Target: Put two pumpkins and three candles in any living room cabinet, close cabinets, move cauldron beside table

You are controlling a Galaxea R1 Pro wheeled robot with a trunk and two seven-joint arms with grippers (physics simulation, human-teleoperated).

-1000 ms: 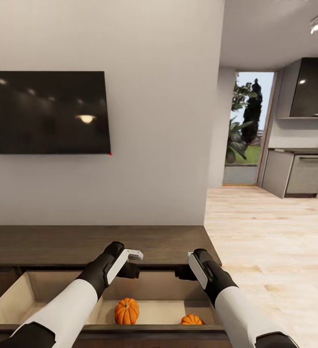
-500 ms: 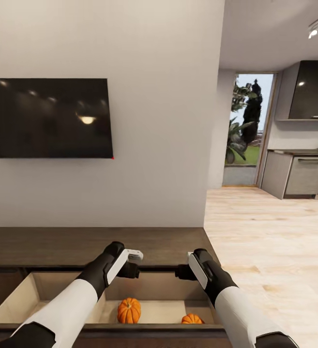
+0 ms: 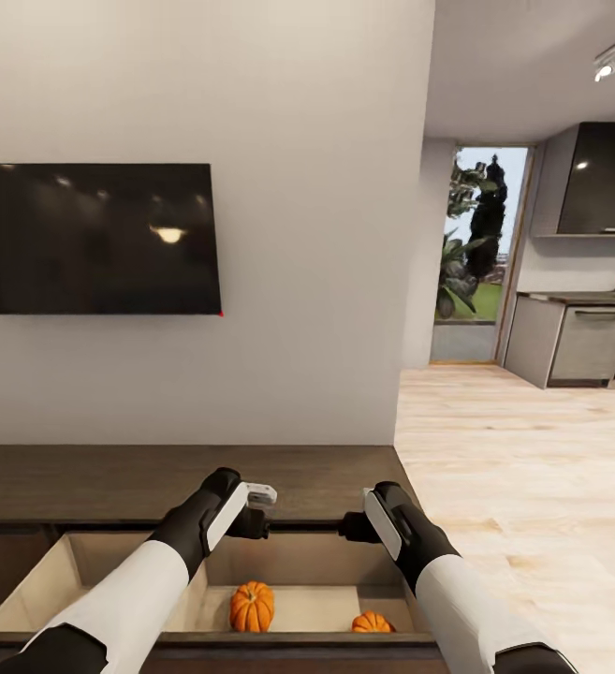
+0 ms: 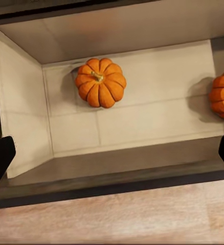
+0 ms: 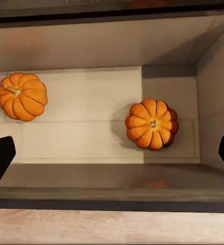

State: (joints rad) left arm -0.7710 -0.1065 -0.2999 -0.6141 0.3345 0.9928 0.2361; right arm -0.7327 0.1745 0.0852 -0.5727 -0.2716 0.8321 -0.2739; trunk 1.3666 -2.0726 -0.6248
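A: How far along was it?

B: The long dark-brown wooden cabinet (image 3: pixel 110 482) stood open below the wall. The bigger ribbed orange pumpkin (image 3: pixel 252 607) and the smaller one (image 3: pixel 372 622), to its right, already lay inside, well apart. Candles, cauldron and closing looked left to do.

A: The pincers?

B: The left gripper (image 4: pixel 112 153) and right gripper (image 5: pixel 112 155) hung spread and empty. No readable writing anywhere.
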